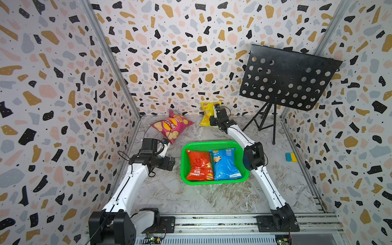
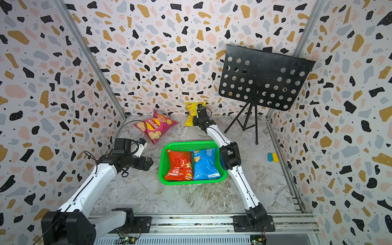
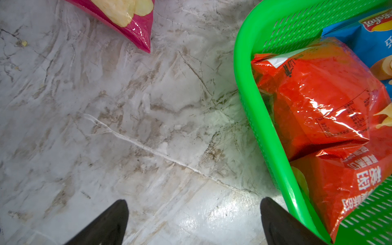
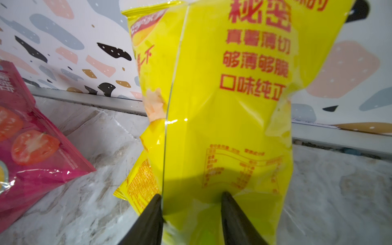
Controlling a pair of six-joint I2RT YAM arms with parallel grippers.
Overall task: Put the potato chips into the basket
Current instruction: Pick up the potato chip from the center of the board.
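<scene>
At the back edge of the marble-patterned surface (image 1: pixel 191 199), my right fingers (image 4: pixel 148 218) sit either side of the lower part of the small glossy yellow chip bag (image 4: pixel 222 106). They're partly apart with its film between them, and whether they truly pinch it I cannot tell. The bag stands upright against the back wall. Over on the left, my left fingers (image 3: pixel 106 224) are spread wide and empty above bare surface, just beside the bright green perforated plastic basket (image 1: pixel 212 143). That basket sits mid-surface, and in it the red chip bag (image 1: pixel 198 165) and the blue chip bag (image 1: pixel 224 163) lie side by side, touching. The large magenta-pink chip bag (image 1: pixel 171 126) lies near the back-left corner, outside the basket. A small blue-and-yellow block (image 1: pixel 290 157) rests by the right edge, and a black perforated music stand (image 1: pixel 288 78) stands at the back-right corner.
</scene>
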